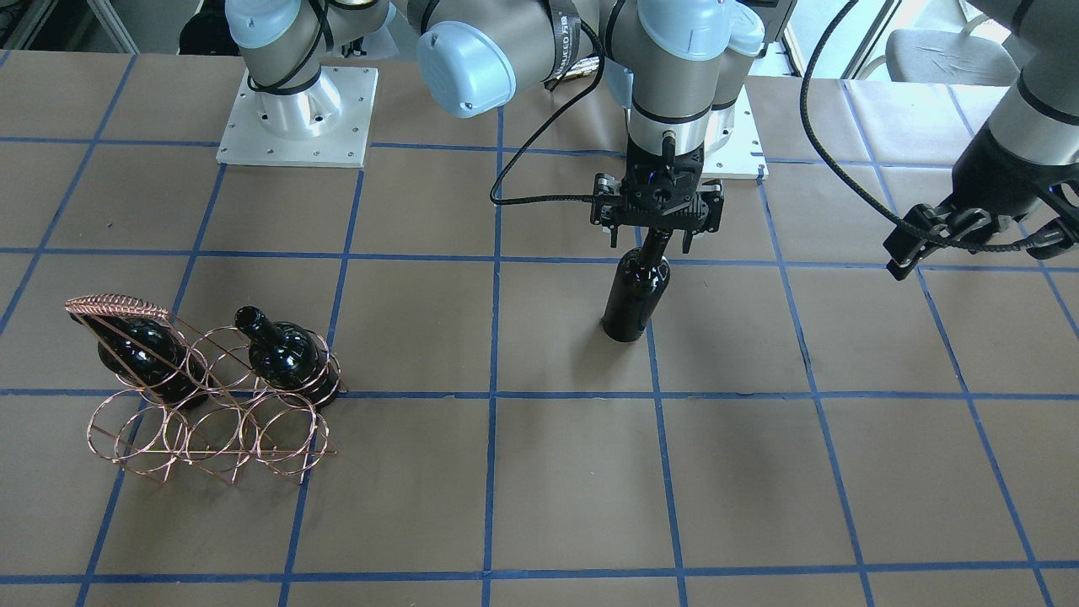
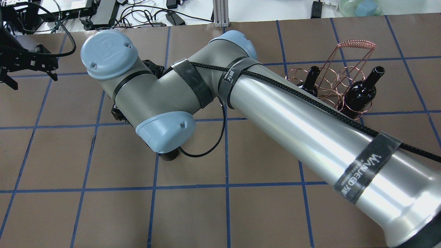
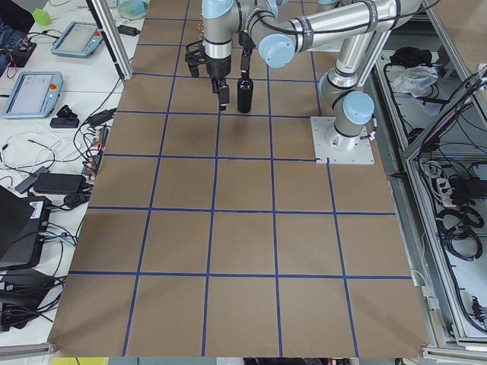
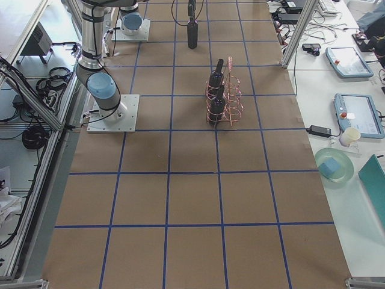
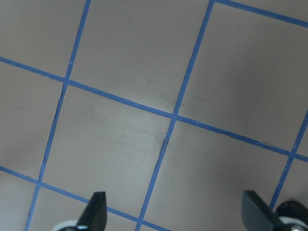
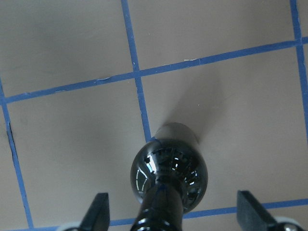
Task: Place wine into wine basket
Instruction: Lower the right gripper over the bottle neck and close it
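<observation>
A glossy near-black wine bottle stands upright on the table, apart from the basket. My right gripper is above it, jaws open on either side of the narrow neck; the right wrist view shows the bottle between the spread fingers with gaps on both sides. The copper wire wine basket stands further along the table and holds two alike bottles in its upper rings. My left gripper is open and empty over bare table.
The right arm's large forearm crosses the overhead view and hides most of the standing bottle there. The two arm base plates sit at the robot's side of the table. The basket's lower rings hold nothing.
</observation>
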